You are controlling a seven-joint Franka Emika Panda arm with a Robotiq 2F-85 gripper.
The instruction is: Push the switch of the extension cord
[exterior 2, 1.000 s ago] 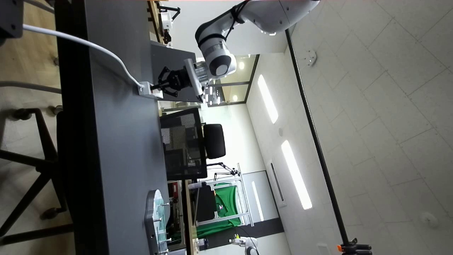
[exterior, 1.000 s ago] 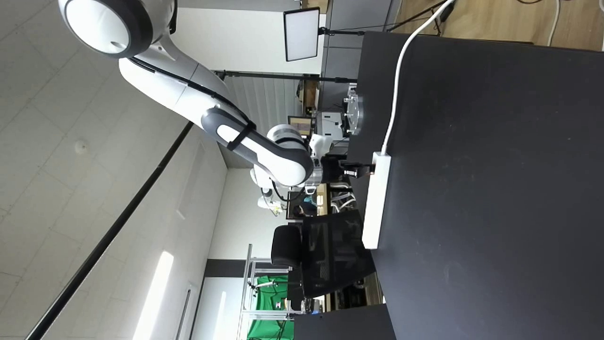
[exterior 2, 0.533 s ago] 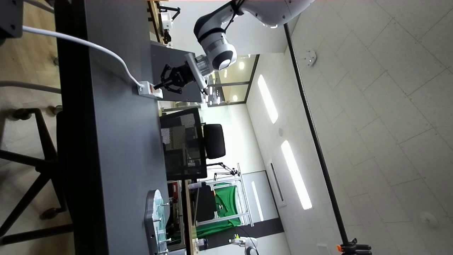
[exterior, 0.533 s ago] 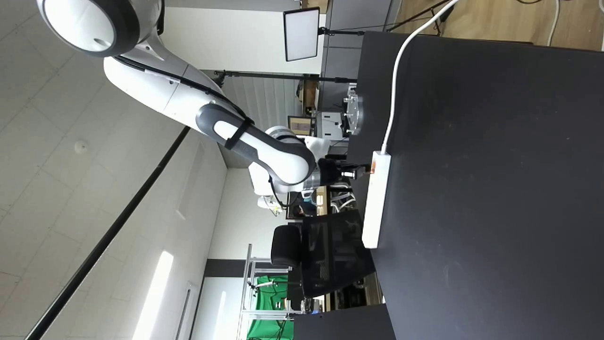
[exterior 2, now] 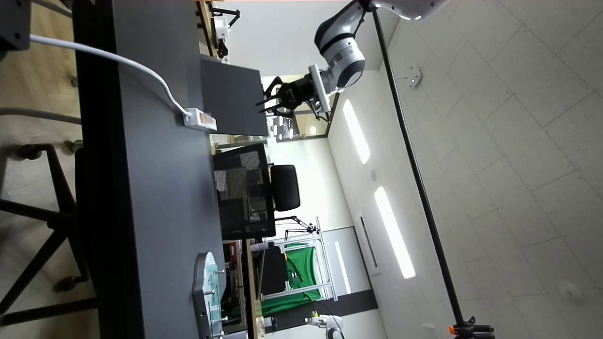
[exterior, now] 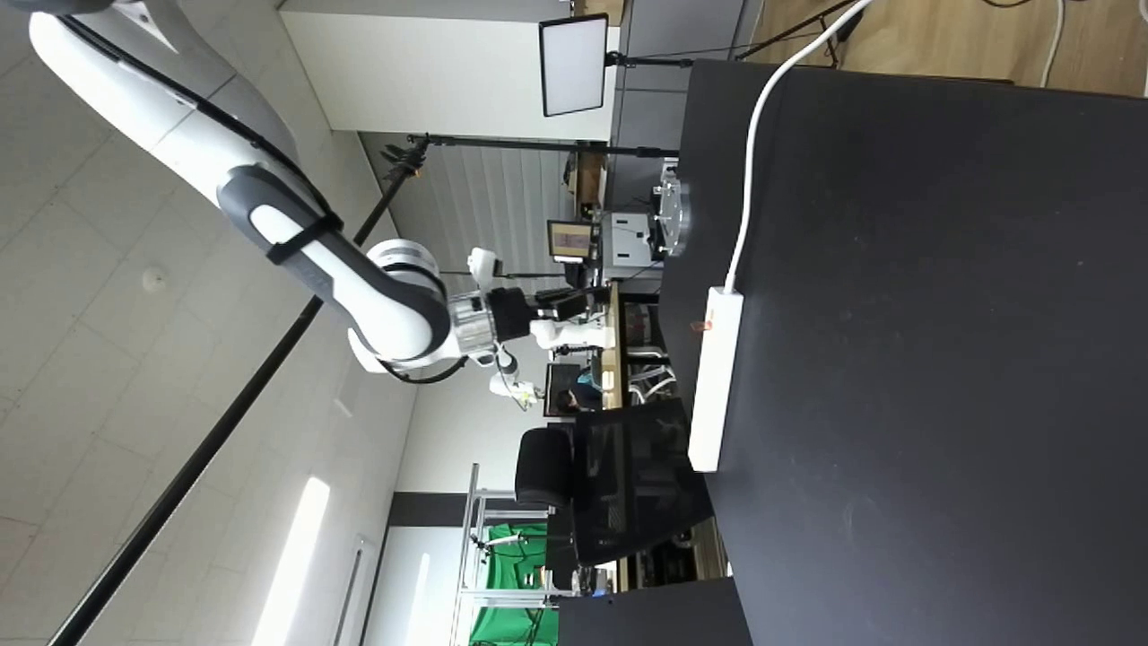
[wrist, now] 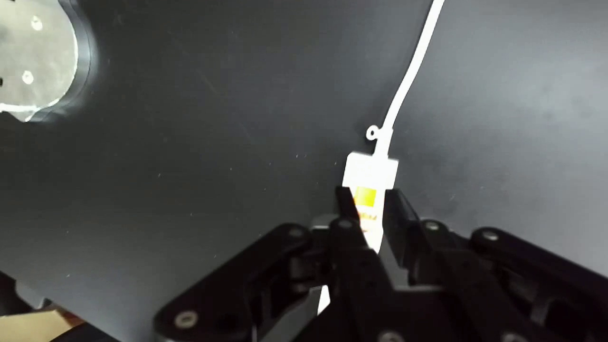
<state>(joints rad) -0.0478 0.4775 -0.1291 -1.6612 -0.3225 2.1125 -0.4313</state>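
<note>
- Principal change: half a second ago my gripper is at the switch; at present it hangs well above the extension cord, as both exterior views, turned on their side, show.
- Tool: the fingers stand parted, with a clear gap between them and nothing pinched; the gap is plainer than half a second ago.
- Task object: the extension cord lies directly on the dark table, its cable leaving the end nearer the switch; its position shows no shift from the earlier pictures.
- Switch: yellow to orange in the wrist view, framed between the fingers but untouched by them. Glare hides its detail, so I cannot tell its setting.
- Meaning for the task: I judge that this withdrawal follows a press and that the task is at or near its end. Should the press prove incomplete, a straight descent with the fingers brought together would suit a second attempt.
- Containers: I make out none in use. The bolted plate, well apart from the extension cord, appears to be a flat fixture, not a vessel.
</note>
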